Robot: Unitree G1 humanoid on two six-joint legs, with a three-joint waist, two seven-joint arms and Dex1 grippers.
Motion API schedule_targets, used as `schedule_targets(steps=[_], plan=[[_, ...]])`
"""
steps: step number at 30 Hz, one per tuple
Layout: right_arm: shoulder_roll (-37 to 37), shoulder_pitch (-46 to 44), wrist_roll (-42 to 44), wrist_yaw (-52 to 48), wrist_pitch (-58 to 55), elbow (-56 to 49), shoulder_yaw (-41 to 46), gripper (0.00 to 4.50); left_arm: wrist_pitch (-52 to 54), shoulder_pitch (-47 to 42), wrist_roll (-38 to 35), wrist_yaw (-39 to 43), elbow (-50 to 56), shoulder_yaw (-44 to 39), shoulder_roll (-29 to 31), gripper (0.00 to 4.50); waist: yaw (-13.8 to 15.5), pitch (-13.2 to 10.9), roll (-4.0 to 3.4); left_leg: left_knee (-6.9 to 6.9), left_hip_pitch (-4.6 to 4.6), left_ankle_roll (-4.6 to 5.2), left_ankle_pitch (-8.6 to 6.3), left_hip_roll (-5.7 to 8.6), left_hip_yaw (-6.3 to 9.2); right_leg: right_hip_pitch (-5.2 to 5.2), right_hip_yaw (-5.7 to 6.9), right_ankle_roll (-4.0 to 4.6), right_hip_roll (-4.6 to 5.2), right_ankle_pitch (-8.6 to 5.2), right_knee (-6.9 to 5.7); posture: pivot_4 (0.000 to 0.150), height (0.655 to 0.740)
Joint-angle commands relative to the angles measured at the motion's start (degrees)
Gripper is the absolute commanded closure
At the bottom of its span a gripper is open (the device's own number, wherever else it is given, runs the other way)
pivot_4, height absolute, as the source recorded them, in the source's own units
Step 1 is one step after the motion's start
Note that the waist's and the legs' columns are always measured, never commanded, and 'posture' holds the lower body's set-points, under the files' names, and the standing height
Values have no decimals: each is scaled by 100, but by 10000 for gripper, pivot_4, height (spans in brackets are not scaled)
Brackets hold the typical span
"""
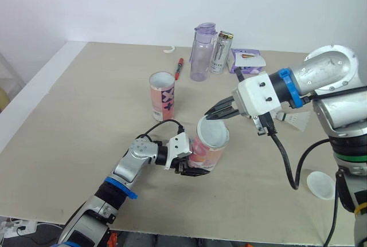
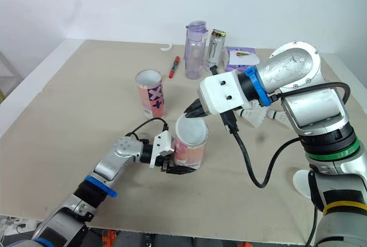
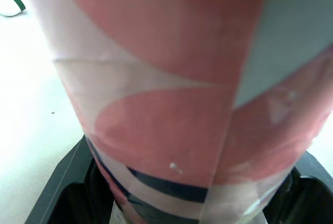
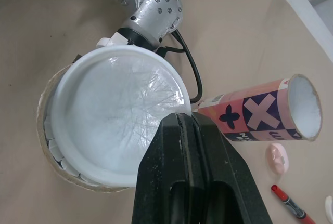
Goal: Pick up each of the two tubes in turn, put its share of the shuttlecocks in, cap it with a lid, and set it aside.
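My left gripper (image 1: 188, 167) clamps the pink tube (image 1: 207, 154); my right gripper (image 1: 219, 112) pinches the white lid (image 1: 213, 134) over its mouth.

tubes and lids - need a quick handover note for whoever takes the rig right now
Left claw: clamped low on the near tube, holding it tilted.
Right claw: shut on a lid, pressing it at that tube's mouth; it sits off-centre, not seated. Shuttlecock feathers show through it.
Second tube: upright and uncapped, farther back on the table.
Spare lid: on the table at the robot's right.
Loose shuttlecocks: beside the right arm.
Left: seat this lid, set the tube aside, then fill and cap the second.
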State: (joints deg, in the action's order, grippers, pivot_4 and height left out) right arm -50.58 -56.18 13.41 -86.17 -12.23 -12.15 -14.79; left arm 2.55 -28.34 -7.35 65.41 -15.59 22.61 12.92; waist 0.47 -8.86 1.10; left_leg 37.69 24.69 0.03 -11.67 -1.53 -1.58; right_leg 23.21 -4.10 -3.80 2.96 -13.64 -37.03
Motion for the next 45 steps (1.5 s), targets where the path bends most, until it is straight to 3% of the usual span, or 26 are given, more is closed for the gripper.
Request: schedule_targets(steps=[1,13,19,45], plan=[[-139,-227,100,-28,-23,-144,313,44224,169,135,191,-39,-199,188,33,14852,0,0,0,0,0,0,0,0,0,0,0,0,0,0,0,1500,7400],[-338,-698,297,-146,-404,-102,408,44224,182,112,196,-13,-252,198,21,14852,0,0,0,-1,0,0,0,-1,-2,4,0,2,4,-1,0,1500,7400],[-388,-376,431,-200,-641,-381,303,44224,175,98,204,-18,-286,198,5,14852,0,0,1,-2,1,0,0,0,-3,5,2,3,9,-2,1,1500,7400],[-143,161,-64,-273,364,-43,-42,44224,180,134,221,-121,-300,162,-24,14852,1,0,1,-2,1,0,0,4,-3,3,6,3,13,-2,2,1500,7400]])
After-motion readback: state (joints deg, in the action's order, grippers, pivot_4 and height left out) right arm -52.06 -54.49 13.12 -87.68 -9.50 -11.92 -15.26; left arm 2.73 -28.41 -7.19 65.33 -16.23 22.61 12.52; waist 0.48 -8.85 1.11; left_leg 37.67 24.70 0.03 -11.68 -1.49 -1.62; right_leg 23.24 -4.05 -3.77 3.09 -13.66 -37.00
